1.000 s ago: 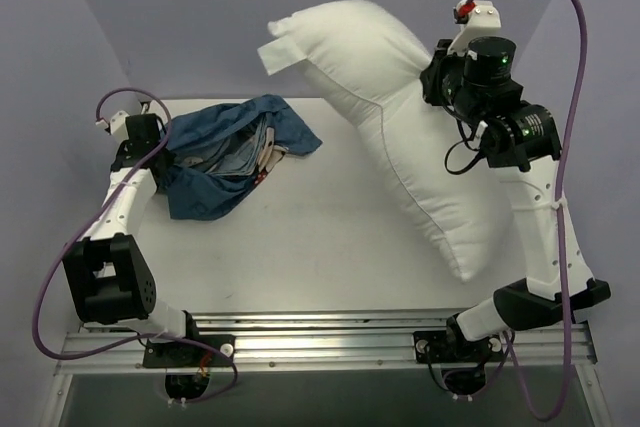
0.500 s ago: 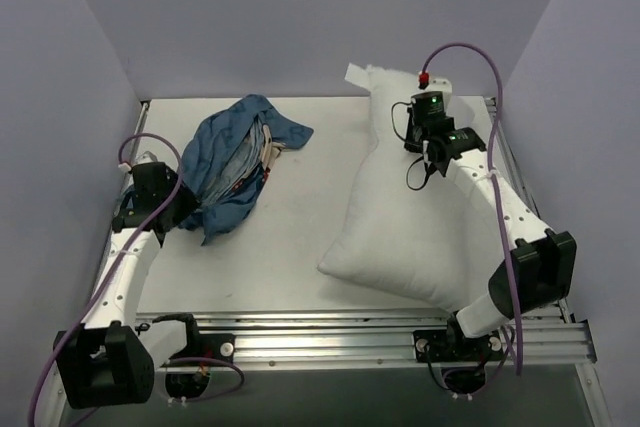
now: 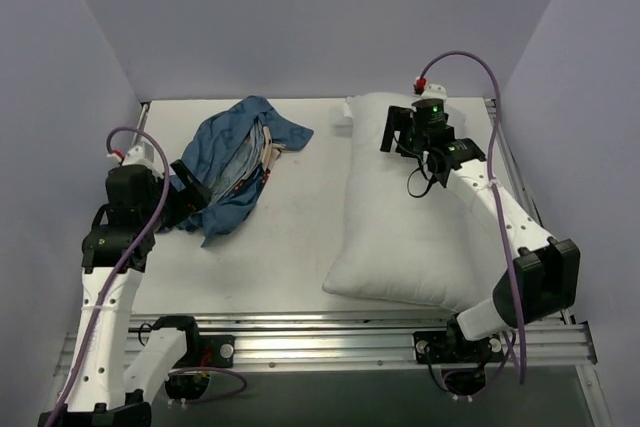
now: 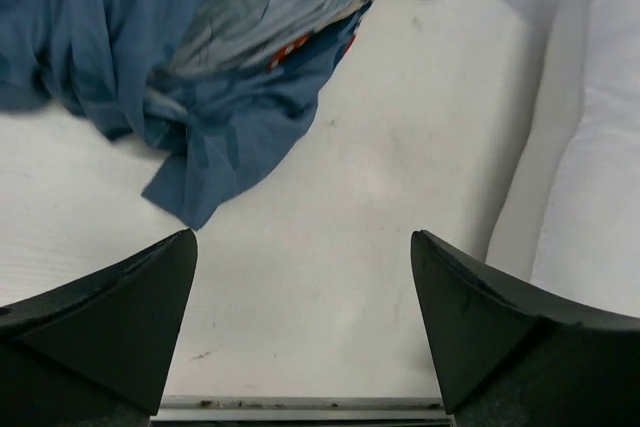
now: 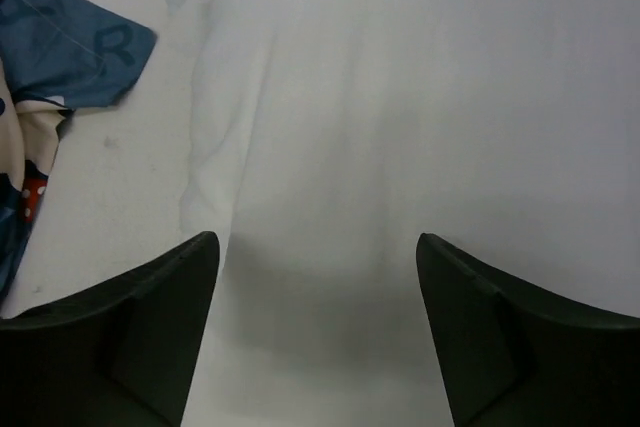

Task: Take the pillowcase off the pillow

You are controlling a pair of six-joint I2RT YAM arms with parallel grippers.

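With my left gripper [image 4: 303, 239] wide and empty just in front of the crumpled dark blue printed fabric pillowcase [image 3: 235, 167] and my right gripper [image 5: 317, 239] wide over the plump white bare pillow [image 3: 410, 217], I judge only retreating remains.

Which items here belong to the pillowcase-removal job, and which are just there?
Part of the job:
- pillowcase, crumpled on the left, off the pillow
- pillow, bare, lying on the right
- left tool, open, holding nothing
- right tool, open over the pillow

Just there:
- table
- metal rail at the near edge
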